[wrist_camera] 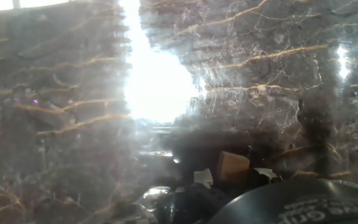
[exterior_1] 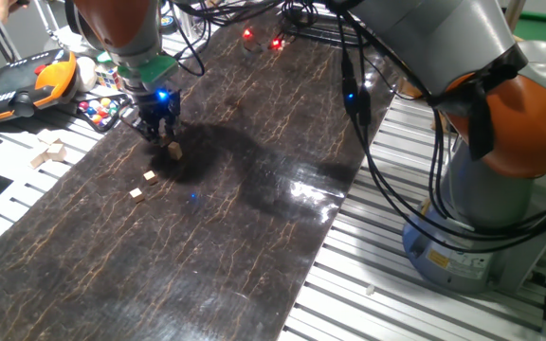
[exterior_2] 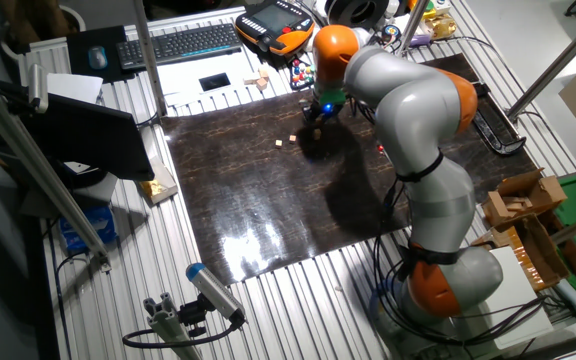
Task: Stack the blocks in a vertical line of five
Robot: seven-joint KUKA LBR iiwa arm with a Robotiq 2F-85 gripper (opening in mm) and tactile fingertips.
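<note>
Three tiny tan blocks show on the dark marbled mat (exterior_1: 254, 246): one (exterior_1: 174, 149) right between my gripper's fingers, one (exterior_1: 150, 176) further forward, and one (exterior_1: 136, 193) beside that. The other blocks are off the mat. My gripper (exterior_1: 159, 133), lit by a blue light, hangs low over the mat's far left part with its fingers spread and a block between them. In the other fixed view the gripper (exterior_2: 316, 116) sits near two blocks (exterior_2: 280, 143) (exterior_2: 295, 137). The hand view shows one block (wrist_camera: 232, 167) close below, and strong glare.
Larger pale wooden blocks (exterior_1: 50, 152) lie off the mat's left edge. Coloured balls (exterior_1: 98, 109) and an orange-black teach pendant (exterior_1: 27, 85) lie behind them. Cables (exterior_1: 358, 104) hang over the mat's right side. The robot base (exterior_1: 482, 218) stands at the right.
</note>
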